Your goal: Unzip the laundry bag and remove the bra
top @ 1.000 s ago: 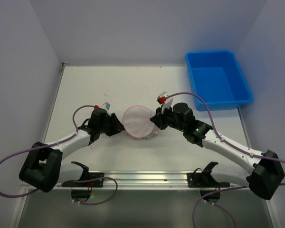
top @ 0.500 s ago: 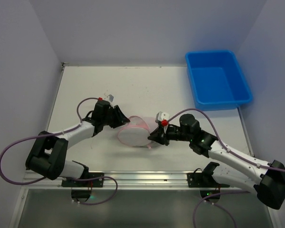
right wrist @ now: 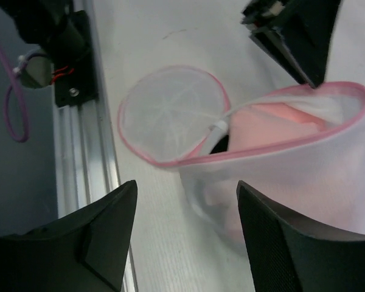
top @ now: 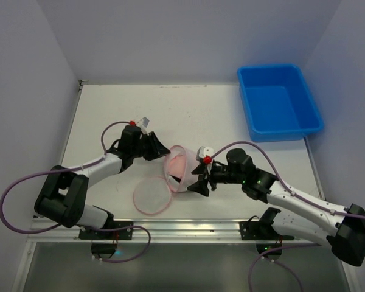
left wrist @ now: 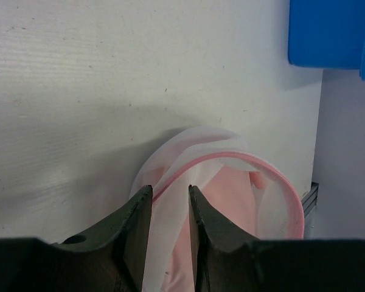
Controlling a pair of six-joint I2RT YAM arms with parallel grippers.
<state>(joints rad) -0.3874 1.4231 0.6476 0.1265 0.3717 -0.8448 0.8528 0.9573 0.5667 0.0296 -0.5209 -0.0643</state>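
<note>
**A:** From above, how do the arms sit?

**B:** Two arms, both bent at the elbow and reaching in over the middle of the table point(top: 103, 109). The left gripper point(top: 162, 149) meets the far-left rim of the laundry bag point(top: 185, 180). The right gripper point(top: 198, 180) is against the bag's right side.

**A:** And the count?

**B:** One bag, unzipped, mouth gaping upward. Its round flap point(top: 151, 194) lies flat on the table just near-left of it. One bra point(top: 176, 164), pale pink, sits inside the bag. One blue bin point(top: 278, 102) stands well apart at the far right.

**A:** Left wrist camera?

**B:** The left gripper point(left wrist: 169, 192) has a narrow gap, pinched on the laundry bag point(left wrist: 188, 143) where the white mesh wall and pink trim pass between the fingers point(left wrist: 134, 228). The bra point(left wrist: 231, 194) shows pink inside the rim. A corner of the blue bin point(left wrist: 328, 30) is at top right.

**A:** Right wrist camera?

**B:** The right gripper point(right wrist: 185, 184) is spread wide, and I see nothing clamped in it. The laundry bag point(right wrist: 292, 176) lies beyond its fingers point(right wrist: 103, 228), but I cannot tell whether they touch it. The round flap point(right wrist: 170, 112) is joined to the bag at the pink-trimmed rim. The bra point(right wrist: 280, 121) is inside, and the left gripper's fingers point(right wrist: 301, 39) come down onto the far rim.
</note>
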